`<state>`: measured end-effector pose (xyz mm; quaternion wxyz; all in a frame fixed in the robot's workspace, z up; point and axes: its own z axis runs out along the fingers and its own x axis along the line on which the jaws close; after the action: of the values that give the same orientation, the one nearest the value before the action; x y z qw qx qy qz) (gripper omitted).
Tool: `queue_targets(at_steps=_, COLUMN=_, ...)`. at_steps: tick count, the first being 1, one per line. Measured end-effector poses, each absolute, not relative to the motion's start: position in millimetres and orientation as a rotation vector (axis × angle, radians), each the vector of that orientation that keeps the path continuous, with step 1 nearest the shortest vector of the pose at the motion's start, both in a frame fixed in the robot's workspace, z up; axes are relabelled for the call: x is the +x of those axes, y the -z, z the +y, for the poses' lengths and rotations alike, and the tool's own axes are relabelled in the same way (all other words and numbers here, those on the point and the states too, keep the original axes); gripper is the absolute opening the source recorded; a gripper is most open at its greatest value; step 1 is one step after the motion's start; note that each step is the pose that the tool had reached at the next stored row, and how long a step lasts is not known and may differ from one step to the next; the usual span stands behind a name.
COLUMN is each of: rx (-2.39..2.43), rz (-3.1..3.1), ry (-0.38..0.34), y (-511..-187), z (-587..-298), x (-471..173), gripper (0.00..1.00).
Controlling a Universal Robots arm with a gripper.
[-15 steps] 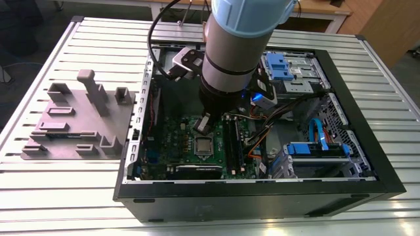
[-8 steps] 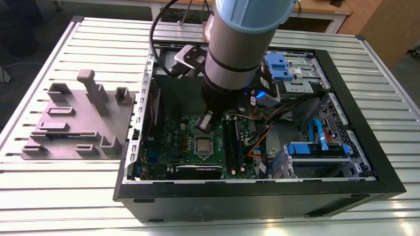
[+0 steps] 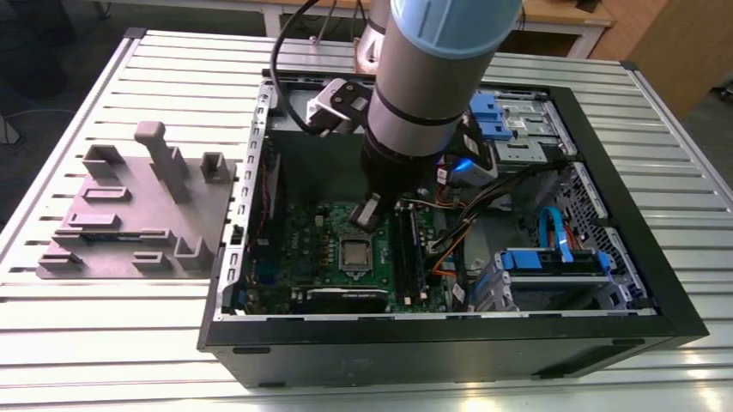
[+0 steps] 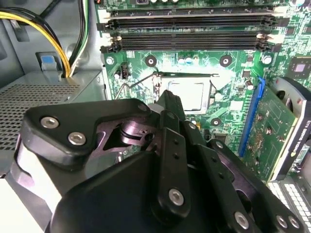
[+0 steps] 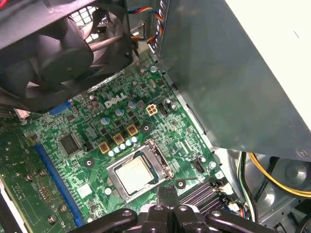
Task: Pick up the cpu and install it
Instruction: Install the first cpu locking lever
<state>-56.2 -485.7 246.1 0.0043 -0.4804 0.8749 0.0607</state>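
Exterior view, going from the exterior view's left to its right: grey moulded fixture (image 3: 137, 215) sits on the slatted table (image 3: 115, 343), at about 9 o'clock from the open PC case (image 3: 458, 343) and just beside its wall. Inside the case, the green motherboard (image 3: 304, 236) lies flat. The cpu (image 3: 355, 252) is seated in the socket near the board's middle, with its shiny top up. The arm (image 3: 435, 77) comes down into the case from 12 o'clock. The gripper (image 3: 366, 221) hangs just over the board, at roughly 12 to 1 o'clock of the cpu, close but apart from it. Memory slots (image 3: 407, 257) run at 3 o'clock of the cpu. Blue drive bays (image 3: 550, 262) are further to the exterior view's right.

Second wrist view: gripper (image 4: 170, 99) fingers are drawn together and narrow, with nothing seen between them. The tips point at the cpu (image 4: 190, 94), which lies flat inside the socket's metal frame. Four long black memory slots (image 4: 187, 41) lie beyond the socket. Yellow cables (image 4: 43, 29) run along the grey case wall.

First wrist view: black fan (image 5: 48, 53) hangs over one end of the board. The cpu (image 5: 135, 174) is in the socket, close beside the gripper (image 5: 167, 190) tips, not touching. Fingers sit side by side with a hairline gap. Grey power supply box (image 5: 243, 73) is beside the board.
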Motion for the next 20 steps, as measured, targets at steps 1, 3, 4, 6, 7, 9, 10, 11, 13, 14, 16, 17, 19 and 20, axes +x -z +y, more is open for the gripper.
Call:
queue_targets(at_steps=1, rx=-1.505, rz=2.741, ry=-0.19, y=-246.1, z=-485.0, x=-55.2, gripper=0.11)
queue_targets(at_steps=3, rx=-1.505, rz=2.741, ry=-0.19, y=-246.1, z=-484.2, x=-53.8, gripper=0.11)
queue_targets(at_steps=4, rx=-1.505, rz=2.741, ry=-0.19, y=-246.1, z=-483.5, x=-53.2, gripper=0.11)
queue_targets(at_steps=6, rx=-1.505, rz=2.741, ry=-0.19, y=-246.1, z=-481.2, x=-51.3, gripper=0.11)
queue_targets(at_steps=7, rx=-1.505, rz=2.741, ry=-0.19, y=-246.0, z=-479.9, x=-50.1, gripper=0.11)
queue_targets(at_steps=9, rx=-1.505, rz=2.741, ry=-0.19, y=-246.0, z=-477.6, x=-47.6, gripper=0.11)
queue_targets(at_steps=10, rx=-1.505, rz=2.741, ry=-0.19, y=-246.0, z=-476.4, x=-46.3, gripper=0.11)
queue_targets(at_steps=11, rx=-1.506, rz=2.741, ry=-0.19, y=-246.0, z=-475.4, x=-44.7, gripper=0.11)
queue_targets(at_steps=13, rx=-1.506, rz=2.741, ry=-0.19, y=-245.9, z=-473.3, x=-41.5, gripper=0.11)
queue_targets(at_steps=14, rx=-1.506, rz=2.741, ry=-0.19, y=-245.8, z=-472.1, x=-40.2, gripper=0.11)
queue_targets(at_steps=16, rx=-1.506, rz=2.741, ry=-0.19, y=-245.6, z=-469.2, x=-38.7, gripper=0.11)
queue_targets(at_steps=17, rx=-1.506, rz=2.74, ry=-0.19, y=-245.4, z=-467.6, x=-38.1, gripper=0.11)
queue_targets(at_steps=19, rx=-1.508, rz=2.74, ry=-0.19, y=-244.9, z=-463.4, x=-36.3, gripper=0.11)
queue_targets(at_steps=20, rx=-1.508, rz=2.74, ry=-0.19, y=-244.7, z=-462.5, x=-35.8, gripper=0.11)
